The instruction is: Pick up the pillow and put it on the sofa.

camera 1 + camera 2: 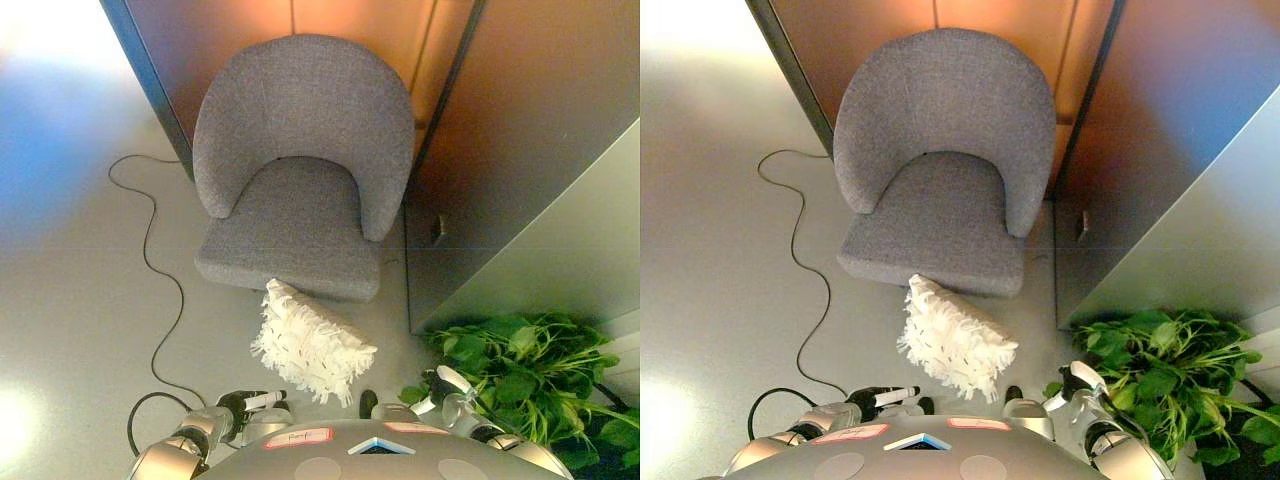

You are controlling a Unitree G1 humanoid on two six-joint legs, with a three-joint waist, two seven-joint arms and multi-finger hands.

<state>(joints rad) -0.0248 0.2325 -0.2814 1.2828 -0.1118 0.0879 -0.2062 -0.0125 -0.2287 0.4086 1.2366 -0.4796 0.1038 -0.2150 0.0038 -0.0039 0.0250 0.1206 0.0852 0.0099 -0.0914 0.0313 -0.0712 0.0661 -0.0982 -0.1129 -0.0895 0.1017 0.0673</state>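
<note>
While the white, shaggy-fringed square pillow [312, 343] lies on the pale grey floor [80, 310], one corner touching or just short of the front edge of the grey fabric tub-shaped armchair [300, 170] that serves as the sofa here, neither hand has hold of anything. From where I stand the pillow sits tilted, its upper corner toward the chair's seat front and its lower fringe toward the robot.

It looks light and soft, a stuffed cushion that will sag and fold if lifted from one corner, and the long loose fringe would likely slip or pull if only the tassels were pinched. A steadier hold, I judge, would be on the body of the cushion, one hand at each of the two opposite side edges, squeezing inward through the fringe into the filling. Nothing about it seems fragile.

The left hand [248, 404] hangs low near the pillow's lower left, its fingers spread wide around nothing. The right hand [1080, 386] shows at the lower right, beside the leafy green potted plant [530, 375], also empty, fingers spread. A thin black cord [150, 250] snakes over the floor to the chair's left, clear of the pillow.
</note>
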